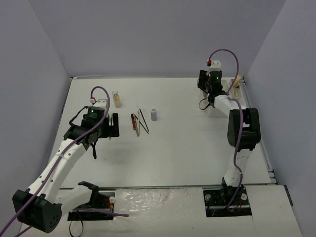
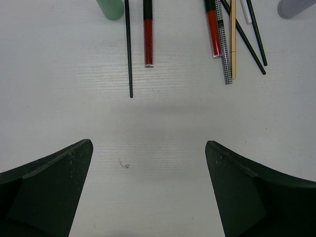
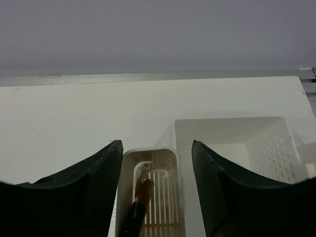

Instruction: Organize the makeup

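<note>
Several makeup pieces (image 1: 139,122) lie on my worktop (image 1: 173,153) ahead of the left jaws, which stand wide open and empty: a red tube (image 2: 148,34), a thin black pencil (image 2: 129,49), a green bottle (image 2: 109,7). My right jaws hang parted over the white box (image 3: 222,132), straddling its narrow slotted compartment, where a red-tipped tube (image 3: 142,190) leans, ungripped.

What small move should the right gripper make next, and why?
Probably lift straight up, away from the white organizer box. The right gripper is open, and the dark red-tipped stick already leans inside the narrow slotted compartment, free of the gripper, so it seems released.
</note>
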